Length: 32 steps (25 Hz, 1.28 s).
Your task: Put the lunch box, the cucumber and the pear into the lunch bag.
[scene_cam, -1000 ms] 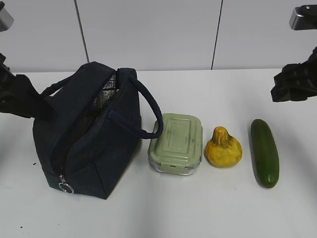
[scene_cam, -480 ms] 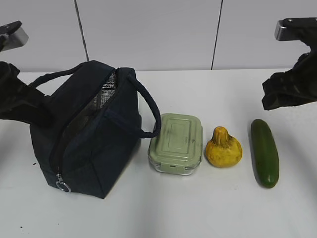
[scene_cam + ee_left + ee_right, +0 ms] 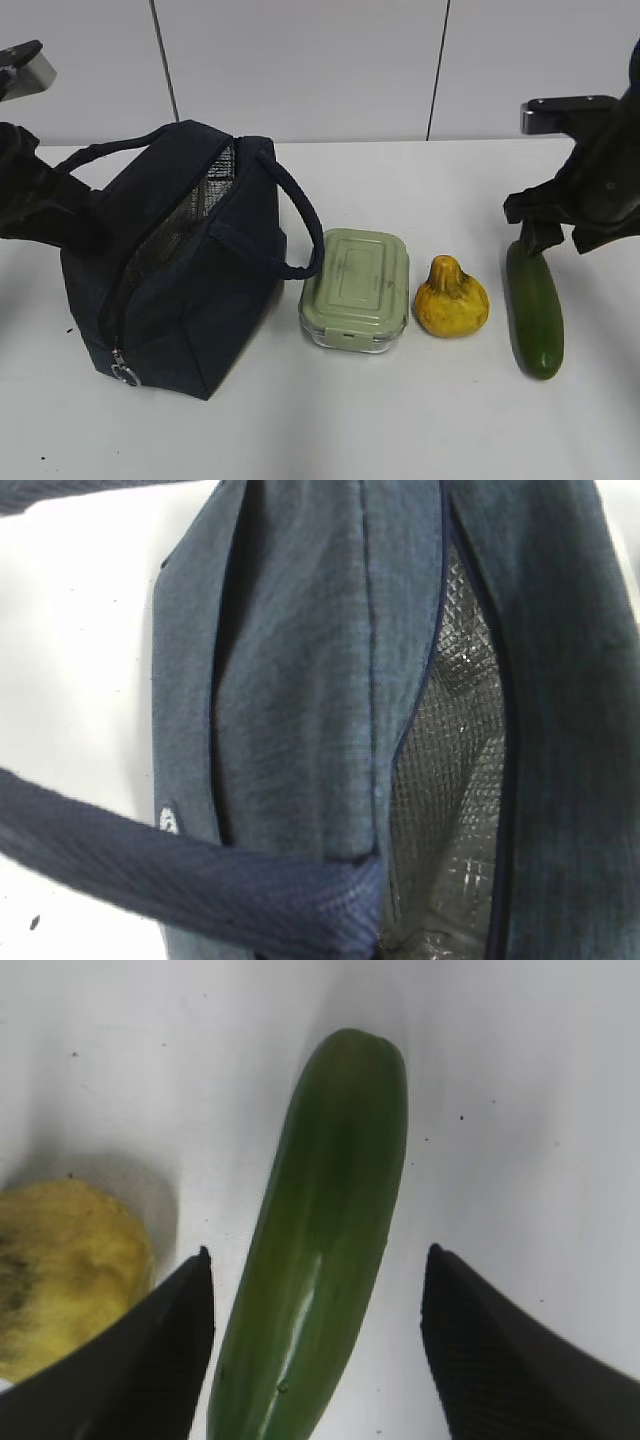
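Observation:
The navy lunch bag (image 3: 200,300) stands at the left, its zipper open and its foil lining (image 3: 450,780) showing. My left gripper (image 3: 70,195) is at the bag's left side, shut on it near the rim, with the left loop handle (image 3: 200,880) slack over the gripper; the fingers themselves are hidden. The sage-lidded lunch box (image 3: 357,285), the yellow pear (image 3: 452,300) and the dark green cucumber (image 3: 535,310) lie in a row to the right of the bag. My right gripper (image 3: 318,1250) is open, low over the cucumber (image 3: 340,1160), one finger on each side of its far part. The pear (image 3: 60,1270) lies just left of the left finger.
A white table (image 3: 400,420) carries everything, and a pale panelled wall stands behind it. The bag's other handle (image 3: 300,220) arches toward the lunch box. The zipper's ring pull (image 3: 125,375) hangs at the bag's near end.
My right gripper has come down and left from the upper right onto the cucumber's far end. My left gripper has shut on the bag's left side, hardly moving otherwise.

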{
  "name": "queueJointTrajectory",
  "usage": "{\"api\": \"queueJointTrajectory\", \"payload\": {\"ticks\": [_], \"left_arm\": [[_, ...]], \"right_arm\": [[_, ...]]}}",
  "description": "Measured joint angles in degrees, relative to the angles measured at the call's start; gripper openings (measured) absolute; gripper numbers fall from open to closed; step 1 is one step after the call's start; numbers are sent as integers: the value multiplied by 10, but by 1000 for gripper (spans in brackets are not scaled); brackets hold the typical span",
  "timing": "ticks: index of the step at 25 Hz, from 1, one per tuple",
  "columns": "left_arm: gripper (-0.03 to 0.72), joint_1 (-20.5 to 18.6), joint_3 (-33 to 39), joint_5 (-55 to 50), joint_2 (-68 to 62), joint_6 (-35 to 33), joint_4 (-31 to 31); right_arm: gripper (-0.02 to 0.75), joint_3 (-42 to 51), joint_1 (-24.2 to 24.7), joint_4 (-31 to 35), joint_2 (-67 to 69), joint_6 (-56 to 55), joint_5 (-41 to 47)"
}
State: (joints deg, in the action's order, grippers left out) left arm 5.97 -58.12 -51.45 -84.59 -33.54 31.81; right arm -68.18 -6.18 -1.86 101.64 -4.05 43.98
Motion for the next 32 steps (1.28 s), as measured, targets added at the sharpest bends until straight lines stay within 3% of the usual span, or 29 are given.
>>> {"api": "queueJointTrajectory", "payload": {"ticks": [10,19,25,32], "left_arm": [[-15,0,0,0,0,0,2],[-16,0,0,3,0,0,2],[-16,0,0,4,0,0,2],[-16,0,0,5,0,0,2]], "right_arm": [[514,-37,15,3,83,-10,28],[512,-44,15,43,119,18,30],[416,-46,15,50,122,35,33],[398,-92,15,53,103,51,69]]}}
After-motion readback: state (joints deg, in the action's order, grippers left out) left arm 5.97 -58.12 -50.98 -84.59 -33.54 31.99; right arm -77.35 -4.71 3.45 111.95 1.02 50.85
